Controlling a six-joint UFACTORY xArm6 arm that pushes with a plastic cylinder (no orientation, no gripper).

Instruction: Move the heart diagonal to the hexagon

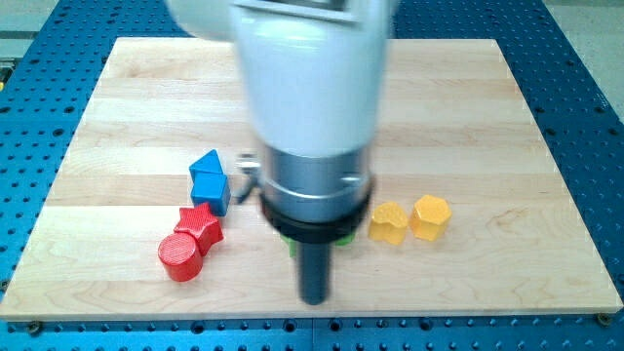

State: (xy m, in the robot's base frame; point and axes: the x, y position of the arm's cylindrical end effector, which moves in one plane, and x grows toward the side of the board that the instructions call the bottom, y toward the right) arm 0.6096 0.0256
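A yellow heart block [388, 222] lies at the view's right of centre, touching a yellow hexagon block [430, 215] on its right side. My tip [313, 298] is at the end of the dark rod near the view's bottom, to the lower left of the heart and apart from it. The arm's white and silver body hides the board's middle. Green block pieces [343, 238] peek out under the arm's dark collar; their shape is hidden.
At the view's left sit a blue triangle-topped block [207, 164] above a blue cube [212, 189], a red star [202, 226] and a red cylinder [179, 256]. The wooden board [487, 117] lies on a blue perforated table [585, 58].
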